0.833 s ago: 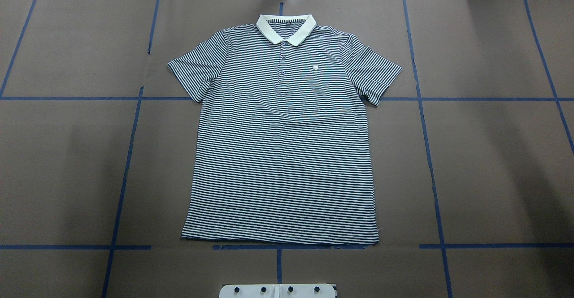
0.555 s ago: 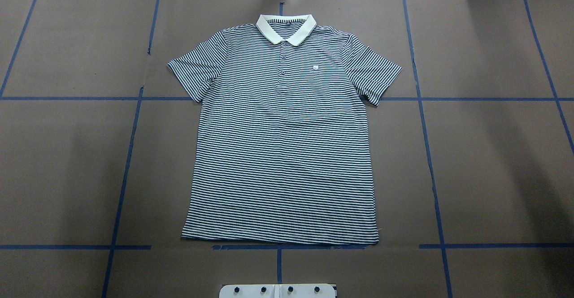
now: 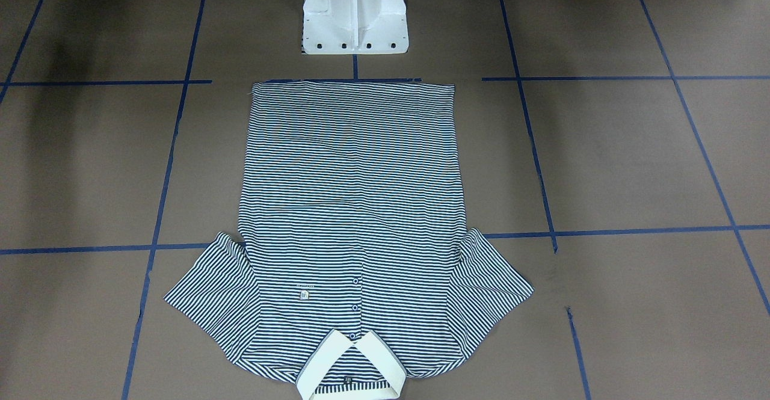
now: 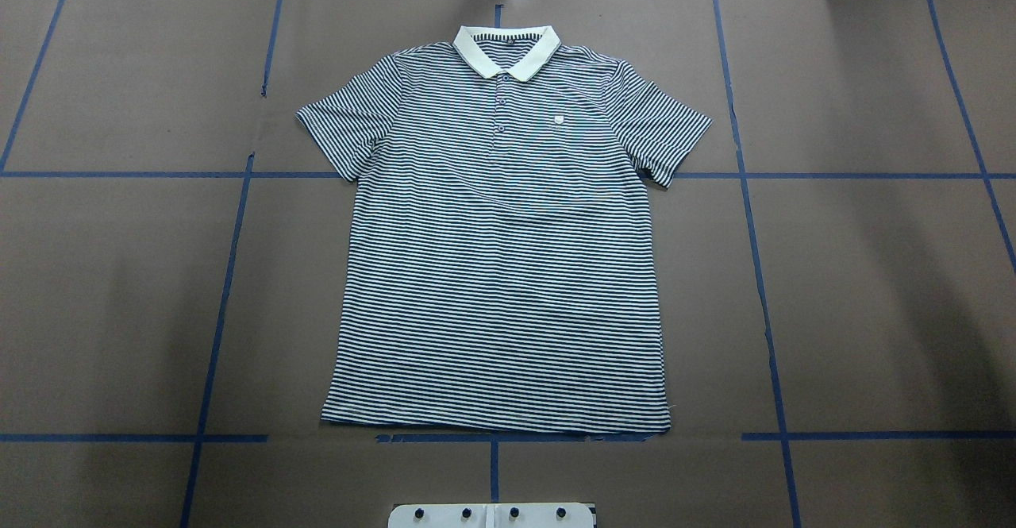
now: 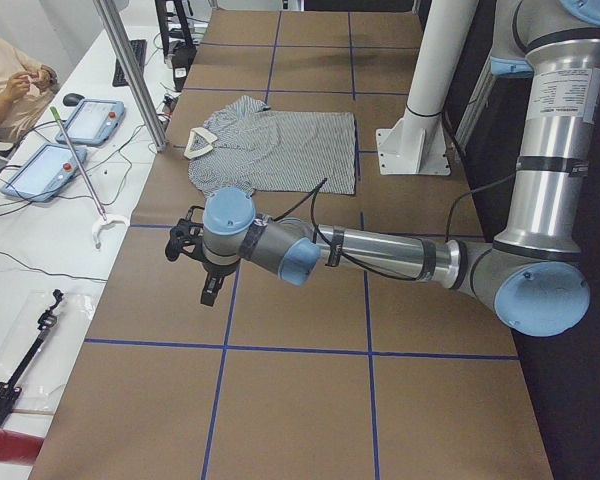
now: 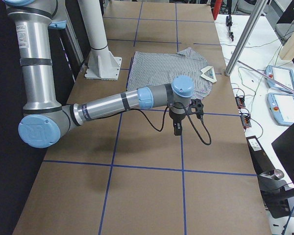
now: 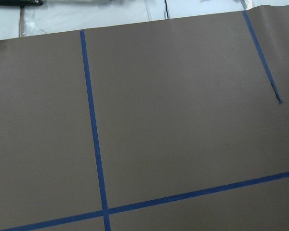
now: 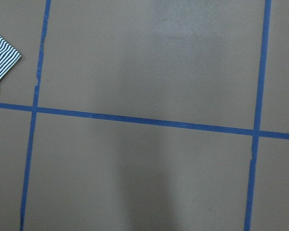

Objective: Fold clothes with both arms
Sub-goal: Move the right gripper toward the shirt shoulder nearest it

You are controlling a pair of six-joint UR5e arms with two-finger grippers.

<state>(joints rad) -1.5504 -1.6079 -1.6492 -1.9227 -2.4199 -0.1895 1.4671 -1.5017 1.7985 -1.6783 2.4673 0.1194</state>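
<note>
The striped polo shirt (image 4: 500,258) lies flat and face up on the brown table, its cream collar (image 4: 508,52) at the far edge. It also shows in the front view (image 3: 352,207). Neither arm appears in the overhead or front views. In the exterior left view my left gripper (image 5: 209,287) hangs above bare table, well short of the shirt (image 5: 280,145). In the exterior right view my right gripper (image 6: 178,129) hangs above bare table beside the shirt (image 6: 161,68). Both are open. A sleeve corner (image 8: 2,57) shows in the right wrist view.
The white pedestal base (image 3: 355,15) stands just in front of the shirt's hem. Blue tape lines (image 4: 230,274) grid the table. Past the far edge are a metal post (image 5: 130,70), tablets (image 5: 45,170), cables and a seated person (image 5: 10,80).
</note>
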